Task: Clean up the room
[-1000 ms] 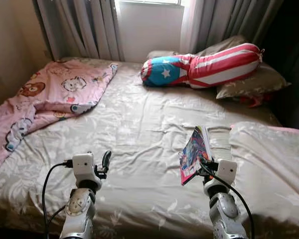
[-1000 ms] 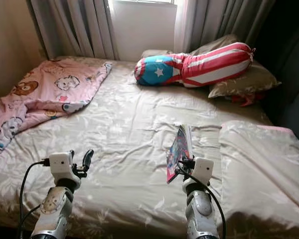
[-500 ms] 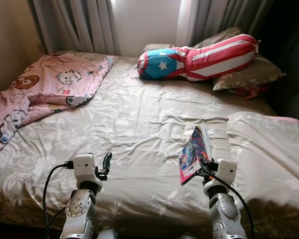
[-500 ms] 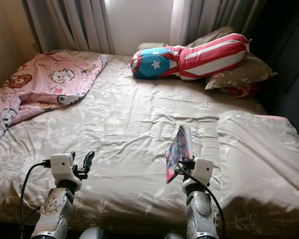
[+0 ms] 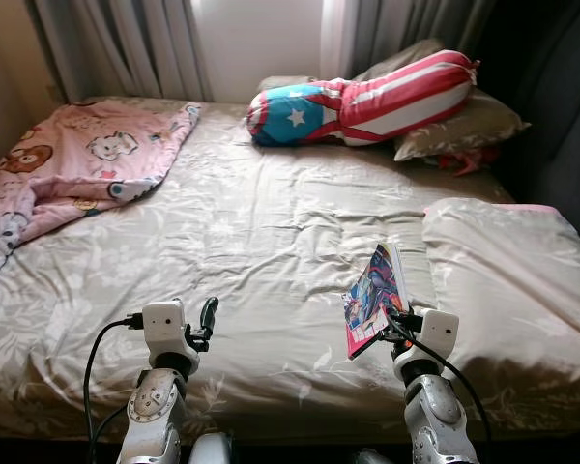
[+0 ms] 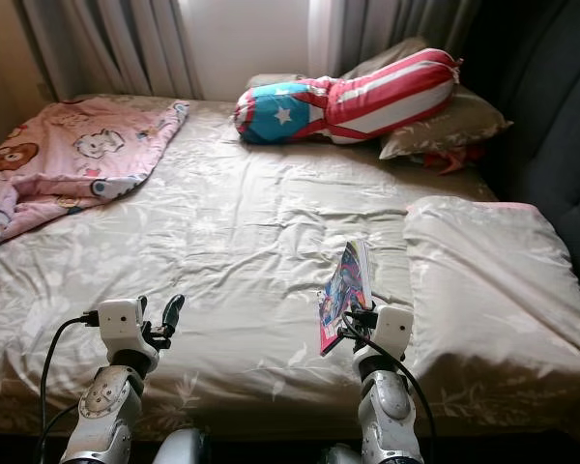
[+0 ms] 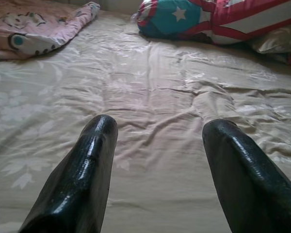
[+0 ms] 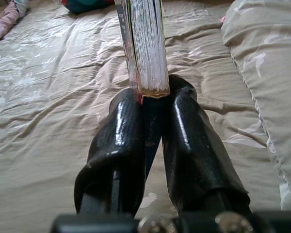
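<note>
A colourful book (image 5: pixel 375 293) stands on edge above the near part of the bed, and my right gripper (image 5: pixel 391 327) is shut on its lower corner. In the right wrist view the book's page edge (image 8: pixel 144 43) rises from between the two black fingers (image 8: pixel 117 136). My left gripper (image 5: pixel 207 315) hovers over the near left of the beige bedsheet (image 5: pixel 242 222), open and holding nothing. In the left wrist view its fingers (image 7: pixel 82 179) stand wide apart over the sheet.
A pink cartoon blanket (image 5: pixel 68 169) lies bunched at the bed's far left. A red, white and blue star bolster (image 5: pixel 362 97) rests on grey pillows (image 5: pixel 459 126) at the head. A folded beige blanket (image 5: pixel 503 261) lies on the right. Curtains and a wall stand behind.
The whole picture has shifted: the bed looks further off and its front edge now shows, so the camera has tilted down and turned right. Both grippers have moved lower, the book still held.
</note>
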Controlling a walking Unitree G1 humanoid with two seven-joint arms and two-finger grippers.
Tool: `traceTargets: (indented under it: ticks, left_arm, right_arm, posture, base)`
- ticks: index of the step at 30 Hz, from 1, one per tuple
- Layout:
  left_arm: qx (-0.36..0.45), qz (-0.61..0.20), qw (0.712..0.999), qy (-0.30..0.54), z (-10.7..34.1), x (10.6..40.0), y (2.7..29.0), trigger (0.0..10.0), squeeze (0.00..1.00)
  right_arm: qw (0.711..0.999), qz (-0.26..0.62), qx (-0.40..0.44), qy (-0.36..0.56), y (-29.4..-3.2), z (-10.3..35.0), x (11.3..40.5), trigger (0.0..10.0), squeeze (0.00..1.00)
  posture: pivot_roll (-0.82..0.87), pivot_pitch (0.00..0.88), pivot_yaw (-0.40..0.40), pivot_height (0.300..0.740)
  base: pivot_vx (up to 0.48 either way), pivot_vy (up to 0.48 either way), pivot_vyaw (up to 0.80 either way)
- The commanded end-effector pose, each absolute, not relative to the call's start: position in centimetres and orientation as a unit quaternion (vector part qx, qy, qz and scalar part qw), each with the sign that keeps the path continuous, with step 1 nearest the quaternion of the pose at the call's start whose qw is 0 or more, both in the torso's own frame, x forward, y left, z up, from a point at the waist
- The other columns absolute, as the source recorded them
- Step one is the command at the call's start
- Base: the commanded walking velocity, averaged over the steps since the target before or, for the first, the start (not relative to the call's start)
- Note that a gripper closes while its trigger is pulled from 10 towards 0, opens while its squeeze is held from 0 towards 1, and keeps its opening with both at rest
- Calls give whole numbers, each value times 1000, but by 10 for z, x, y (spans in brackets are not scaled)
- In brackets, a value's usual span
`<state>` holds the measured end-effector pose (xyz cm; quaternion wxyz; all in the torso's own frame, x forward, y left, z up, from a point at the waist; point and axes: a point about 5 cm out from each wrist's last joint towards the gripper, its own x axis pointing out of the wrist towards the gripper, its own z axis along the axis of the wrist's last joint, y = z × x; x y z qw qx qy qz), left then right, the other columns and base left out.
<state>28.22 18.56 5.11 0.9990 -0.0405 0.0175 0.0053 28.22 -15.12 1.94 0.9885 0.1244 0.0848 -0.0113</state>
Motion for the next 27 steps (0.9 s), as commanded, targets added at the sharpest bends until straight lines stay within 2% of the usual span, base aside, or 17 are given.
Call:
traceTargets:
  ticks: [1,13,17,27]
  left_arm:
    - [-41,3,999,16,54,284,185,10000,0]
    - [-39,0,999,18,54,284,184,10000,0]
    - [-38,-1,999,17,54,284,184,10000,0]
    - [-38,-4,999,17,54,285,183,10000,0]
  right_arm:
    - [991,-4,125,57,-150,31,289,10000,0]
    - [992,13,113,56,-148,31,289,10000,0]
    - [993,21,107,51,-147,32,289,10000,0]
    - [991,21,117,55,-146,31,289,10000,0]
  posture:
    - [-17,29,-56,657]
    - [-18,31,-51,657]
    - [-18,31,-51,657]
    - [-20,30,-50,657]
  base:
    - [0,0,0]
    - [283,0,0]
    - [301,0,531]
    - [226,0,0]
